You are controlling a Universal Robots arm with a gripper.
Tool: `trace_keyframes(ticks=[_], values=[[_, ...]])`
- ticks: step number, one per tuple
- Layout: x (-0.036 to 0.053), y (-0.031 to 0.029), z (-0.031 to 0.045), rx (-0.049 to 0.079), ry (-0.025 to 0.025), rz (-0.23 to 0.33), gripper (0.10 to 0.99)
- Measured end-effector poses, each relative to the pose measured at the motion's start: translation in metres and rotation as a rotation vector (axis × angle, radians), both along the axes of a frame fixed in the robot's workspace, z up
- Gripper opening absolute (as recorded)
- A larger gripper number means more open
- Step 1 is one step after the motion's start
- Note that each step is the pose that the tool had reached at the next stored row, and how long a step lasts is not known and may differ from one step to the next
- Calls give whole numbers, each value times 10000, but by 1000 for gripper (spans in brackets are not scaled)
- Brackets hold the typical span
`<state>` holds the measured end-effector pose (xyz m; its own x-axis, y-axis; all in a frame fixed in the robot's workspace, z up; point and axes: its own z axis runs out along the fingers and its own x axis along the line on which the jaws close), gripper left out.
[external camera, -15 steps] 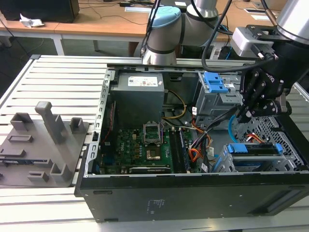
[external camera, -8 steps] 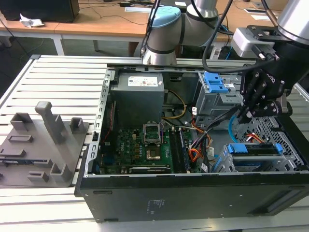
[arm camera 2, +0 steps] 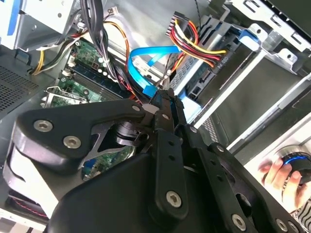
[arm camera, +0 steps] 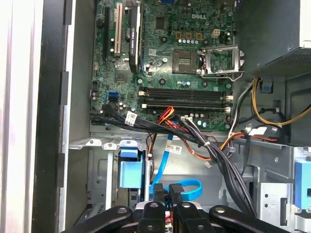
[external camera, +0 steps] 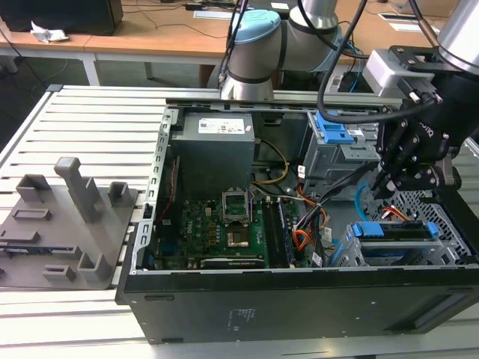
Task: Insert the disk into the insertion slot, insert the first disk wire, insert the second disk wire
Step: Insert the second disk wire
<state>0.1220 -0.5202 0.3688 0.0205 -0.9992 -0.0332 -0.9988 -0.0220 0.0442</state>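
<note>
1. Gripper (external camera: 383, 182) hangs inside the open computer case (external camera: 299, 299), at the exterior view's right, just above the low drive cage (external camera: 441, 217). Its black fingers (arm camera 2: 167, 109) are pressed together on the end of a flat blue cable (arm camera 2: 146, 63); the same pinch appears in the first wrist view (arm camera: 167, 194).
2. Just below the gripper, the disk (external camera: 397, 230) in its bright blue caddy sits inside the insertion slot.
3. A taller grey cage with a blue latch (external camera: 329, 131) stands behind it.
4. Red, yellow and black power wires (arm camera 2: 194, 36) run near the blue cable.
5. Further out lies the green motherboard (external camera: 217, 224), with the grey power supply (external camera: 213, 146) beyond.
6. A person's fingers (arm camera 2: 279, 174) rest on a round object in the second wrist view.
</note>
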Motion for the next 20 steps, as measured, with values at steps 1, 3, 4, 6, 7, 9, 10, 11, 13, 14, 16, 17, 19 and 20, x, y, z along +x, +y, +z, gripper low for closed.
trace_keyframes(ticks=[1,3,4,6,7,9,10,11,13,14,16,17,19,20], values=[[0,-10,0,-3,0,0,161],[0,-29,-4,-4,0,0,161],[0,-35,-9,-2,0,0,161],[0,-48,-18,-3,0,-1,161],[0,-52,-22,-3,0,0,161],[0,-61,-31,-4,0,0,161],[0,-64,-35,-5,0,-1,161],[0,-70,-41,-4,0,0,161],[0,-75,-46,-5,0,0,161],[1,-79,-52,-3,0,0,161],[1,-86,-60,-4,0,0,161],[1,-88,-62,-4,0,0,161],[1,-95,-76,-5,0,0,161],[2,-96,-87,-4,0,0,161]])
